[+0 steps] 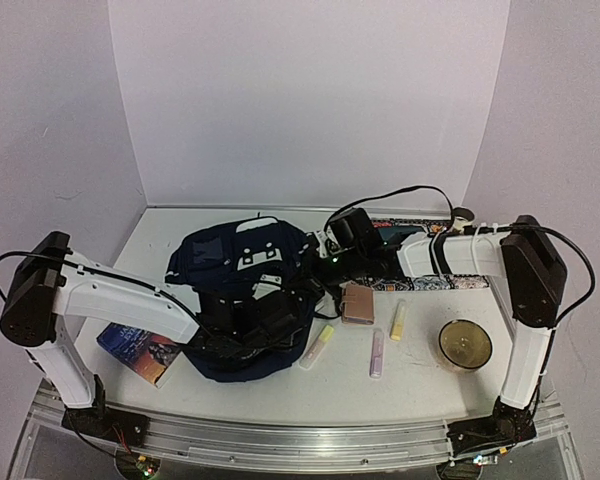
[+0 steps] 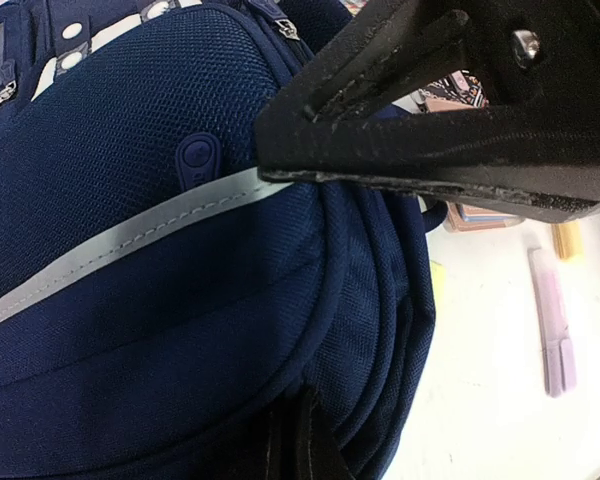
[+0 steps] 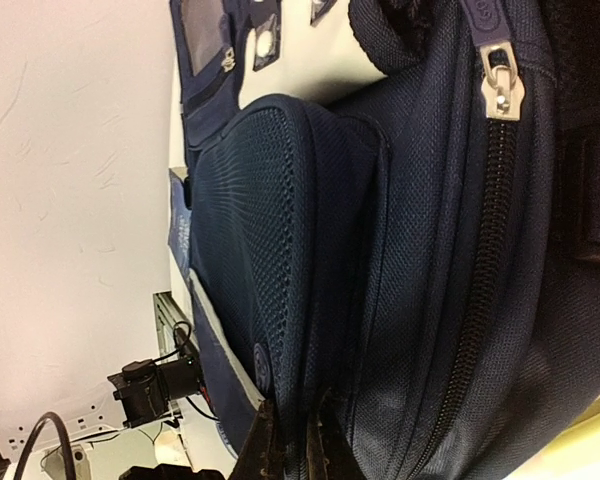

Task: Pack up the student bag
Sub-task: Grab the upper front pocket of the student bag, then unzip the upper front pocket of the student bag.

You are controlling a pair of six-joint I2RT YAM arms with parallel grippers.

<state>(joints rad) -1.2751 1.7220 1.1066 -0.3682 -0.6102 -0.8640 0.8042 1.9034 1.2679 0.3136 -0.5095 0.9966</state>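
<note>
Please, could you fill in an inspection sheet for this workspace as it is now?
Surface: white table, no spill seen.
Job's things: student bag lies centre-left.
Clutter: book, brown box, bowl, pink pen, two yellow pens, patterned mat.
Grippers: left gripper shut, tips at the bag's dark blue fabric; right gripper shut, seemingly pinching a bag fold.
Cables: black cable arcs above the right arm.
Surroundings: plain walls; nothing else seen.
</note>
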